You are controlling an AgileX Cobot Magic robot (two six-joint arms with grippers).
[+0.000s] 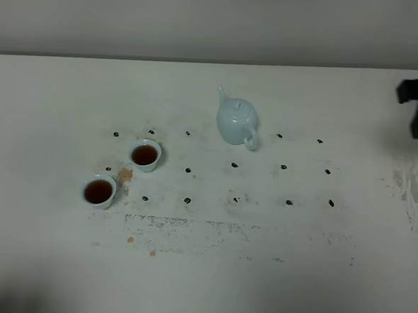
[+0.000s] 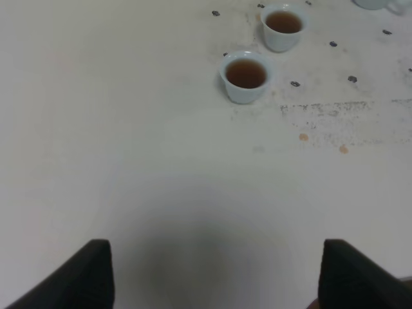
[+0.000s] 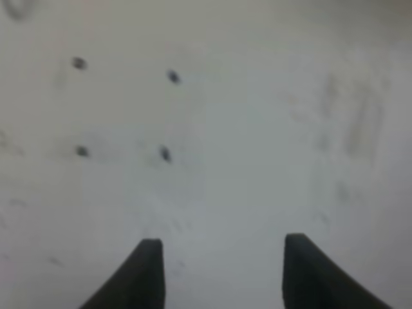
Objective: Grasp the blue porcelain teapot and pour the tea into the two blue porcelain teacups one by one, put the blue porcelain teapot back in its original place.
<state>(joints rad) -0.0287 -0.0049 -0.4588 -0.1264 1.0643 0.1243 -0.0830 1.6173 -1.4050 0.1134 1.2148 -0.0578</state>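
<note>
On the white table (image 1: 201, 284) everything stands apart, with much free surface around. Its far edge runs along the wall, behind the teapot (image 1: 236, 120). The near part of the table and its right side are bare, with only worn grey marks and small dark dots (image 1: 234, 164) in rows.

The teapot stands upright near the middle of the table, a little toward the far edge. Its spout points to the far side and its loop handle to the near right. Nothing touches it.

The two teacups (image 1: 145, 155) stand to the left of the teapot, well apart from it. One is nearer to me and more to the left (image 1: 98, 191); the other is just beside it, but they do not touch. Both hold reddish-brown tea (image 1: 144, 155). Small brown stains (image 1: 125, 175) lie on the table between and below them.

My right gripper (image 3: 222, 270) hangs over bare table at the right edge, released, jaws apart with nothing between them. My left gripper (image 2: 215, 277) is also released, its jaws wide, over bare table short of the cups.
</note>
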